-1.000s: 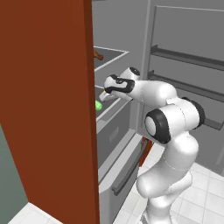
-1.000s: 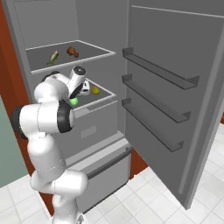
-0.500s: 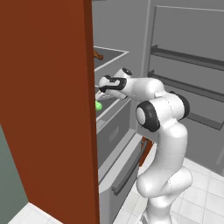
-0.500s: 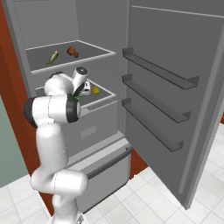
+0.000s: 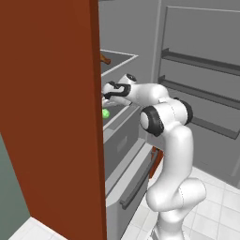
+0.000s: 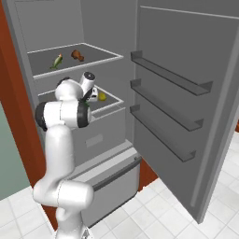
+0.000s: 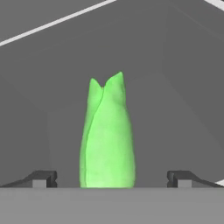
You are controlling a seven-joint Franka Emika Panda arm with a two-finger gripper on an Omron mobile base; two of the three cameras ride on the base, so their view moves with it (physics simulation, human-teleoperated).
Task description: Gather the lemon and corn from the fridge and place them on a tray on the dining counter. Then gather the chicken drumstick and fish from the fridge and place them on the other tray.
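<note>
A green corn in its husk stands straight ahead in the hand view, between my two finger tips, which are wide apart and do not touch it. My gripper is open, inside the fridge over the lower shelf, just above the corn. On that same shelf, right of my hand, lies the yellow lemon. The brown chicken drumstick and the greenish fish lie on the upper shelf.
The fridge door stands open to the right with three rails. A tall brown panel walls off the left side. Closed grey drawers sit below the shelves. White tiled floor lies in front.
My arm has folded in closer to the fridge and the hand has pushed slightly deeper toward the corn. The gripper has stayed open, and the food has not moved.
</note>
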